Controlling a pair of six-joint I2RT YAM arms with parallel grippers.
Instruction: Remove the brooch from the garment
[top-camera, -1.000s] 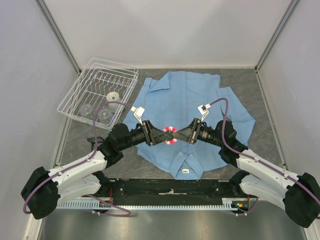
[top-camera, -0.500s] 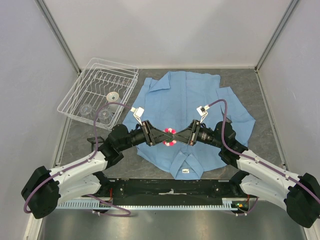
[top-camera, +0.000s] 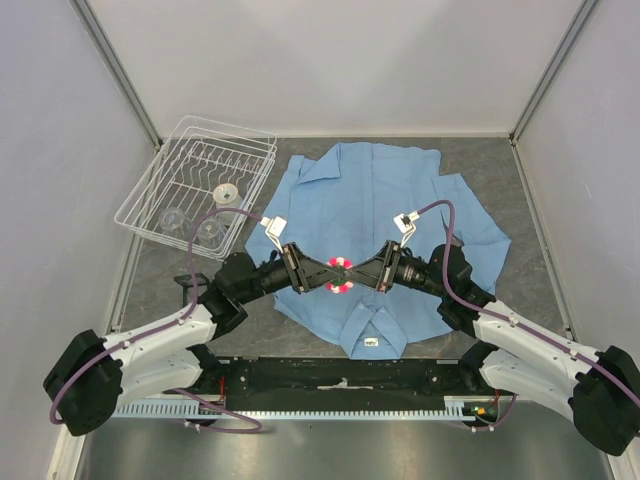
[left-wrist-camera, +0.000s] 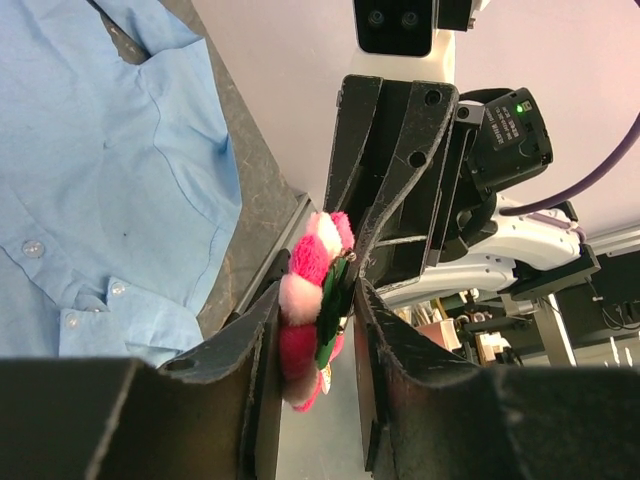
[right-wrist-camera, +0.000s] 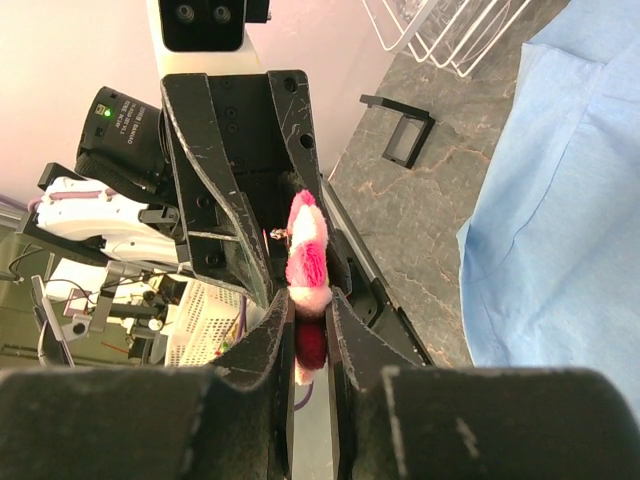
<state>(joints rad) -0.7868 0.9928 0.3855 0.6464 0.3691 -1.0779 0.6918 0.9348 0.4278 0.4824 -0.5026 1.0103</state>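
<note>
The brooch (top-camera: 340, 275), pink-red fluffy petals on a green back, hangs in the air between both grippers, above the flat light blue garment (top-camera: 385, 205). My right gripper (top-camera: 347, 274) is shut on its lower petals (right-wrist-camera: 310, 300). My left gripper (top-camera: 333, 275) comes from the opposite side. Its jaws stand either side of the brooch (left-wrist-camera: 312, 300), wider apart than the right jaws; the brooch is held between both fingers. The shirt's white label (top-camera: 371, 342) lies near the front edge.
A white wire dish rack (top-camera: 200, 185) with glasses and a small disc stands at the back left. A small black frame (right-wrist-camera: 408, 138) lies on the grey table left of the shirt. Side walls close in the workspace.
The left gripper's jaws have closed in a little around the brooch. The shirt has not moved.
</note>
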